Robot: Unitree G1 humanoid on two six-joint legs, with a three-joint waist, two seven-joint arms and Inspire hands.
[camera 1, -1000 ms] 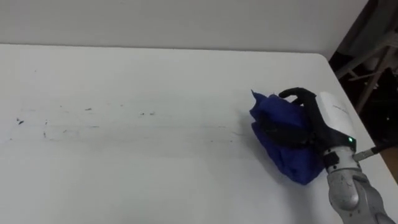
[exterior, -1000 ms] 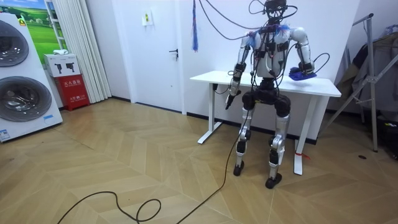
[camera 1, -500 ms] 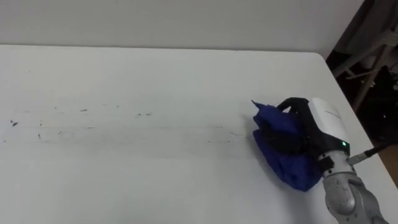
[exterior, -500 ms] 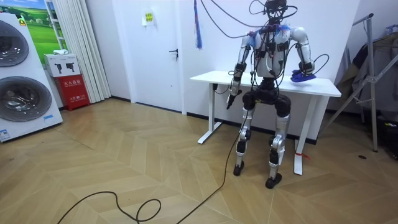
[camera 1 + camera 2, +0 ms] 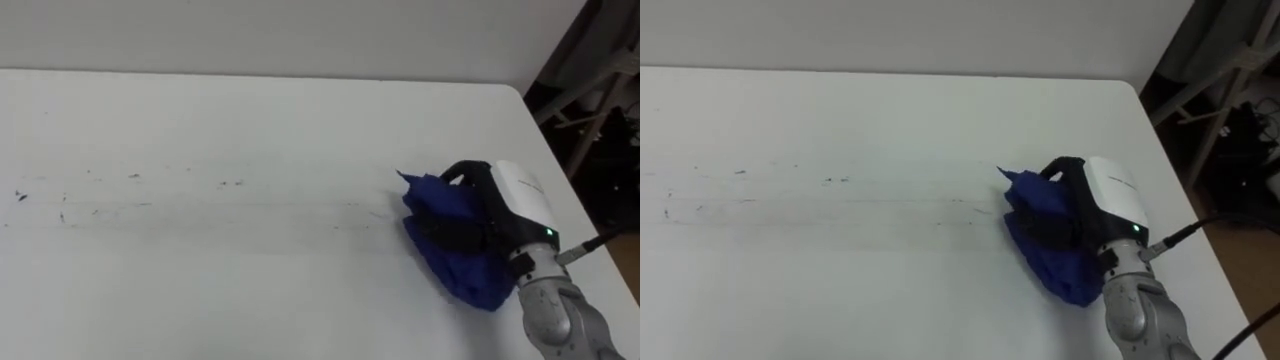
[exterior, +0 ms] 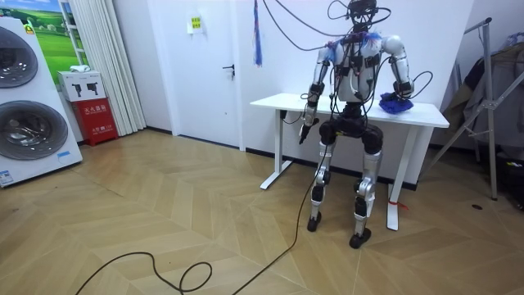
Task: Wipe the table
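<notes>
White surface (image 5: 250,110) spreads across both eye views, w/ a faint streaky line of dark specks (image 5: 130,190) running over its middle toward your left. You've got the blue cloth (image 5: 455,255) bunched into a wad near the right end, resting on the surface a little short of the right edge. The right robot hand (image 5: 520,195) grips it from the right side: dark fingers curl over the top & front of the wad, thumb hooked round the back.

Handling, as I judge it: the cloth is soft, light & limp, nothing fragile. It'll slide easily on that smooth top, so the wipe needs downward press, not just a drag. Keep your hold in the thick middle of the wad; a loose tail sticks out at the far left & may fold under or trail if you take it by an edge.

Eye views give you the 2 things that matter close up: the grip & where the specks lie. From the room view you get the stance: robot upright, close against the long side, back to the camera, left robot hand (image 6: 305,123) hanging low by the surface's edge. That hand is open.
</notes>
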